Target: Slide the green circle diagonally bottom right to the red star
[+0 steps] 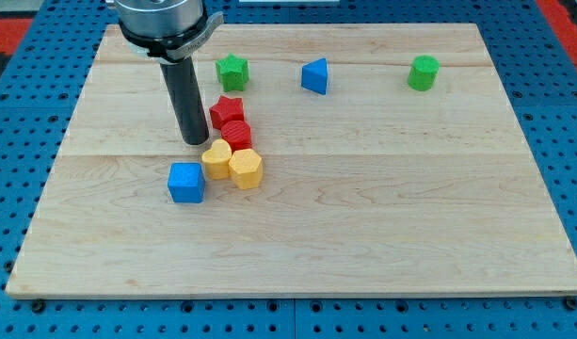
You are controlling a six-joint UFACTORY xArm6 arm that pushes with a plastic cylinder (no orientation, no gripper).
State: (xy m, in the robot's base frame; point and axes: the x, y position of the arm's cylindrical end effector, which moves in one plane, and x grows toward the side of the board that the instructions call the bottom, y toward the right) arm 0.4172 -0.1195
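Wooden worktop (pixel 382 217) on a blue perforated base, seen from one camera. My tip (pixel 195 141) rests on the board at the view's left of centre, just left of the red star (pixel 227 110) and above the blue cube (pixel 185 182). No pincer is fitted; the arm ends in a plain dark rod, so there is nothing to spread or press together. The green circle (pixel 424 72) stands near the view's top right, well apart from the red star and from my tip. A red cylinder (pixel 236 134) touches the red star from below; beneath it lie a yellow heart-like block (pixel 216 160) and a yellow hexagon (pixel 245 168), side by side and touching. A green star (pixel 232 71) and a blue triangle (pixel 314 76) sit along the view's top.
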